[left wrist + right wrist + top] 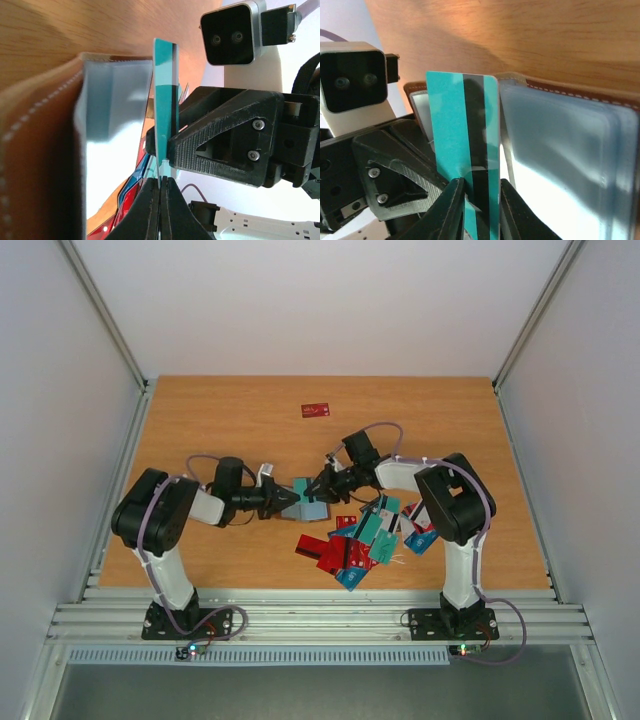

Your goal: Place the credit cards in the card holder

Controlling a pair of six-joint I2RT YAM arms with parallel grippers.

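Left wrist view: the left gripper (161,186) is seen closed, its two dark fingertips pressed together on the lower edge of a teal card (163,100), which is held on edge and seen almost edge-on. Just to the left of the card, the card holder (35,150) is seen standing open, brown with pale stitching, and its clear sleeves (112,100) face the card. A narrow gap is visible between the card and the sleeves. On the other side of the card, a ribbed finger of the right gripper (172,145) is set against the card's face.

From the right wrist, the same teal card is shown flat-on with a dark stripe down it, rising between the fingers of the right gripper. These fingers are parted only narrowly around the card. A sliver of light is seen between one finger and the card's edge, so it cannot be told whether the card is clamped or merely flanked. The brown rim and the sleeves of the holder are seen behind and to the right of the card.

From above, both grippers are seen meeting near the middle of the table (220,420), with the card and the holder between them. The other cards (365,535) are heaped near the right arm. A single red card (316,410) lies well apart, toward the far edge.
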